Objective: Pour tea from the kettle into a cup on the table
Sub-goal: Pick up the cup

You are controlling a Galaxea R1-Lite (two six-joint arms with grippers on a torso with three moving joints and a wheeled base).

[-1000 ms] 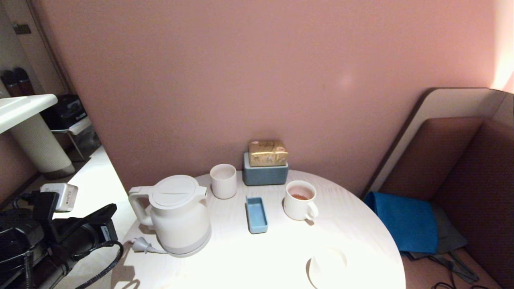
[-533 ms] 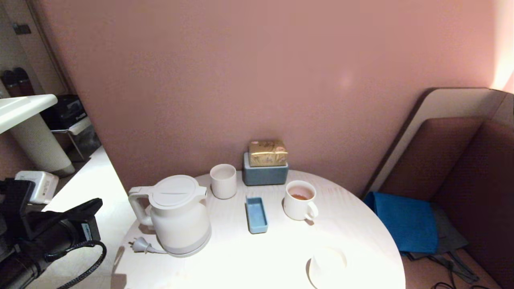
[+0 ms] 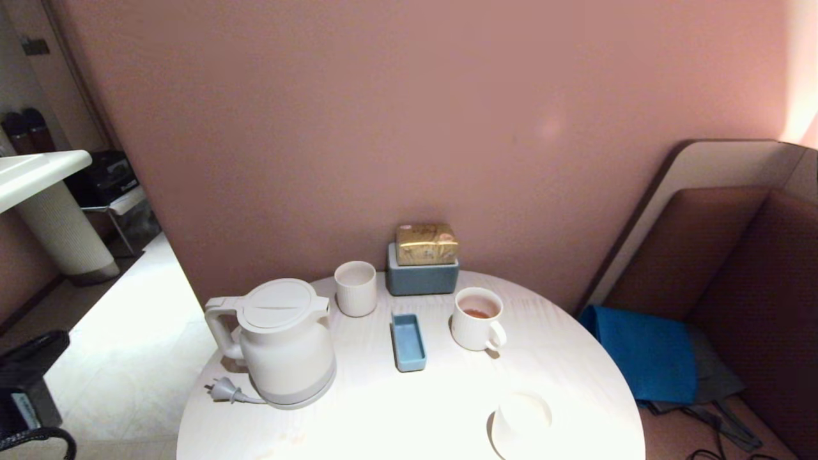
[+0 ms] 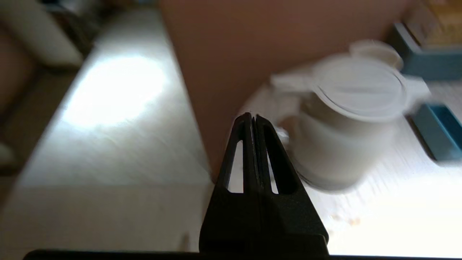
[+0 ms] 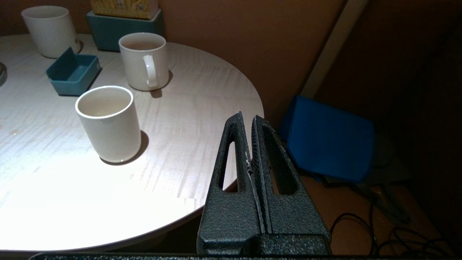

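The cream-white kettle [image 3: 281,342] stands on its grey base at the left of the round table [image 3: 409,409], lid on and handle facing left. The ribbed cup [image 3: 477,319] with a loop handle stands right of centre, holding a little reddish tea [image 3: 477,313]. My left gripper [image 4: 251,117] is shut and empty, off the table's left edge, well short of the kettle [image 4: 346,126]. Only a bit of the left arm [image 3: 25,383] shows low at the left in the head view. My right gripper [image 5: 247,117] is shut and empty, parked by the table's near right edge, away from the cup [image 5: 144,61].
A handleless ribbed cup [image 3: 356,287] stands behind the kettle, and a smooth white cup [image 3: 521,421] stands near the front edge. A small blue tray [image 3: 408,342] lies mid-table. A blue-grey box [image 3: 422,280] topped by a gold packet sits against the wall. The kettle's plug [image 3: 220,390] lies loose on the table.
The left arm has moved up and left, almost out of the head view. The kettle, the cups and the right arm have not moved.
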